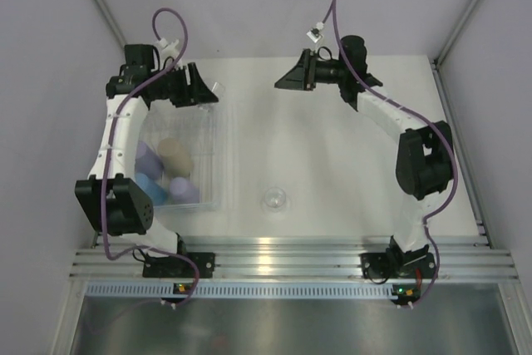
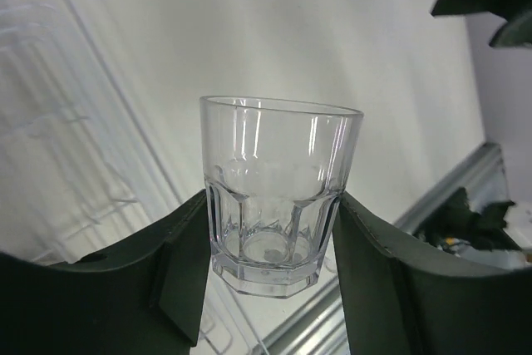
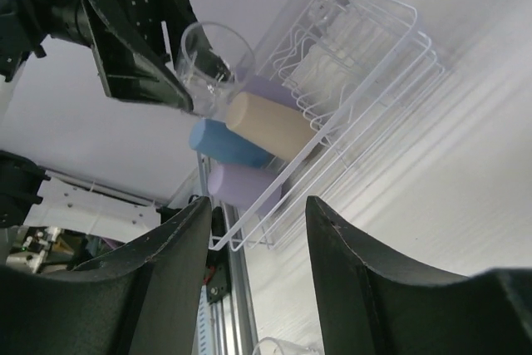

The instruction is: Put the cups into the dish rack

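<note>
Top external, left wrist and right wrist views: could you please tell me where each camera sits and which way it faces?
Top external: overhead behind the bases, looking down on the table; left gripper, right gripper and clear ridged plastic dish rack show.
Left wrist: on the left arm, looking along its fingers at the clear faceted cup they clamp.
Right wrist: on the right arm, past its open fingers, facing rack and cup.
Shared: all three show the rack and held cup.

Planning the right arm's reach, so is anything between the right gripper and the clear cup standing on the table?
Nothing visible. Only bare table lies between the open right gripper and the clear cup, which stands alone toward the near edge. The rack sits off to the left, out of that path.
</note>
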Tool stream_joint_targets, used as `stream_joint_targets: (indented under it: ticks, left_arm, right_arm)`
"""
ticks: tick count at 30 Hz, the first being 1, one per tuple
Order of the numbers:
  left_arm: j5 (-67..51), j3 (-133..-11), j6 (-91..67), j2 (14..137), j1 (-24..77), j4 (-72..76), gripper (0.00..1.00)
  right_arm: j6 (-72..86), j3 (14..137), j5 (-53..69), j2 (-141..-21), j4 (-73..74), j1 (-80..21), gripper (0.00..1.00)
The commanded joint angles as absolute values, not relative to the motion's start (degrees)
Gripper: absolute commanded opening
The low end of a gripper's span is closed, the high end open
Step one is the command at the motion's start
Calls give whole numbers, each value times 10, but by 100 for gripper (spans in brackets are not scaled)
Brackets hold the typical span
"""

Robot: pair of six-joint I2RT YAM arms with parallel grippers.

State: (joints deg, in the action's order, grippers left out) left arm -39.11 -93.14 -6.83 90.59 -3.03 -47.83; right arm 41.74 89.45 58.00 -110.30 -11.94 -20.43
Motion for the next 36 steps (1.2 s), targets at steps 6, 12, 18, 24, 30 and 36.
stream_joint_targets:
  ticks: [6, 12, 18, 24, 30, 36]
  left_arm:
    - [-632, -850, -56, 871, -4, -462, 0]
    - [-657, -852, -61, 877, 43, -462, 0]
    - [-657, -857, -60, 882, 67, -462, 0]
    - [-649, -860, -57, 889, 71, -462, 0]
    - [-643, -869, -56, 896, 73, -462, 0]
    - [-640, -869, -55, 896, 74, -462, 0]
  right_arm:
    - [468, 928, 635, -1090, -218, -217, 50]
    - [507, 916, 643, -1088, -278, -263, 51]
    - [560, 915, 644, -1099, -337, -294, 51]
    - [572, 904, 646, -1100, -354, -313, 50]
    - [564, 876, 650, -1093, -348, -316, 48]
    - [516, 851, 650, -1076, -295, -316, 48]
